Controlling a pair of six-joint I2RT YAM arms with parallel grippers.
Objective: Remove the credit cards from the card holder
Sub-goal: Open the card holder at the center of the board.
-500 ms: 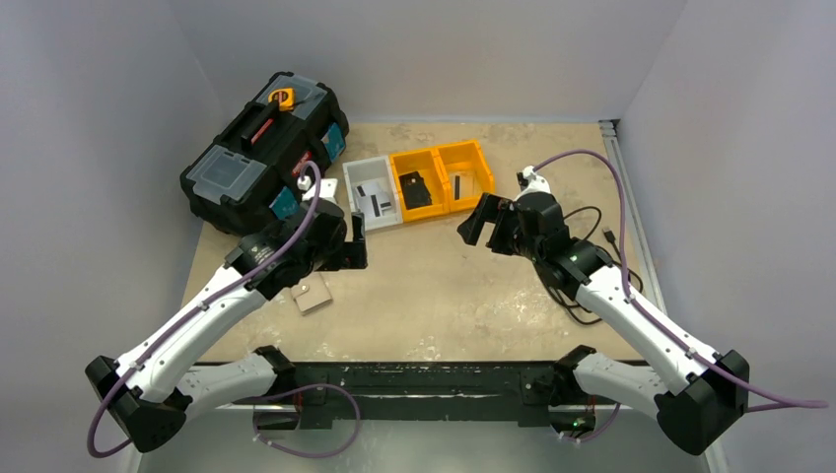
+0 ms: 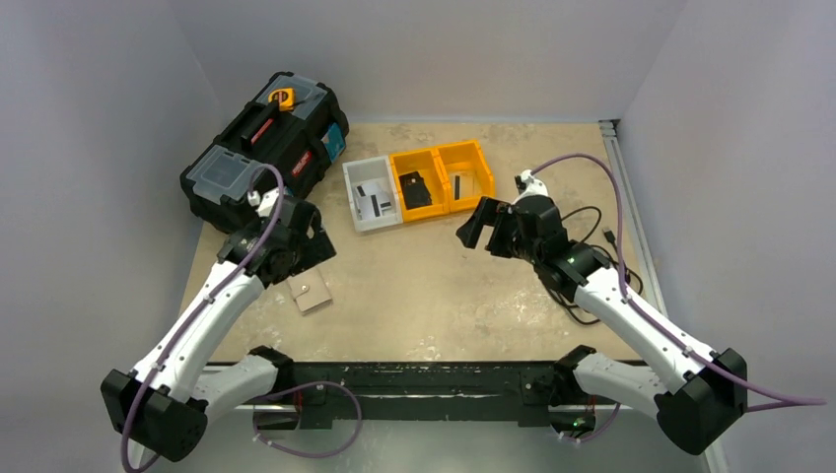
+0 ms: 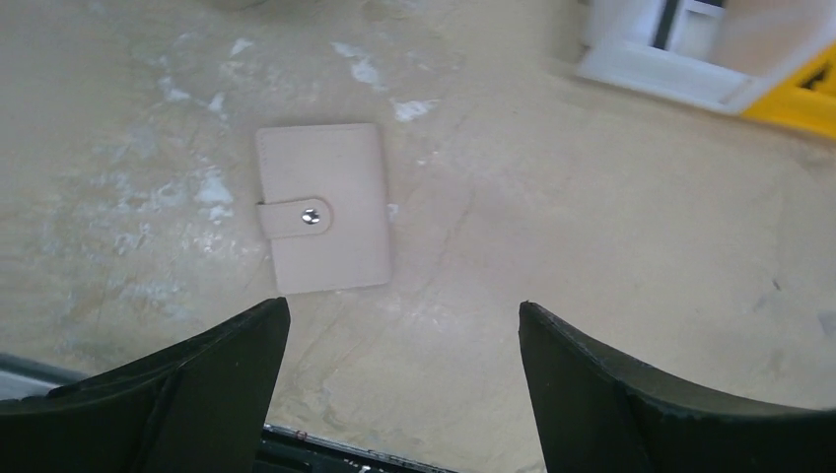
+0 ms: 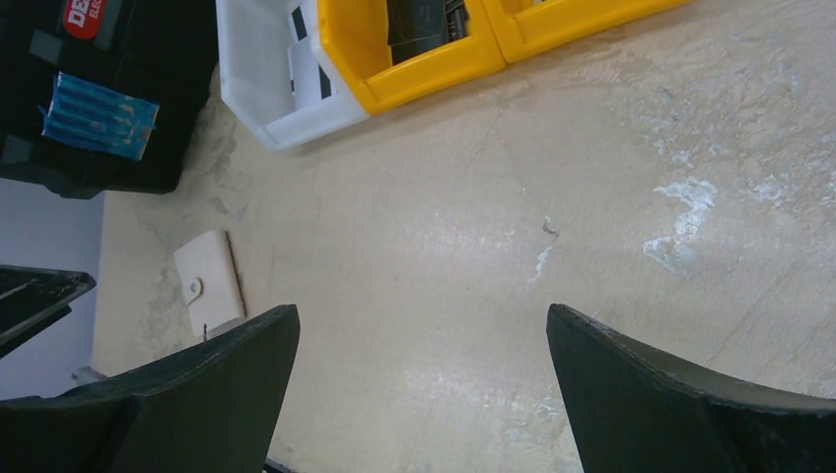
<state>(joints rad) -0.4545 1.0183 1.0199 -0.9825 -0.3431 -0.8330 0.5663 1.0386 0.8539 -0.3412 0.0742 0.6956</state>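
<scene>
- The holder [image 3: 323,209] lay flat on the table [image 2: 444,286] with its tab snapped shut. No cards showed.
- The left claw [image 3: 404,310] hung above it, jaws wide and empty, with the holder at about 11 o'clock from the gap.
- The right claw [image 4: 424,315] was also wide and empty, well apart at about 2 o'clock from the holder in the top view.
- The step looked like the approach. The left claw would do best to slide toward 11 o'clock until the holder sat centred, then drop straight and pinch the long edges, leaving the tab free.
</scene>
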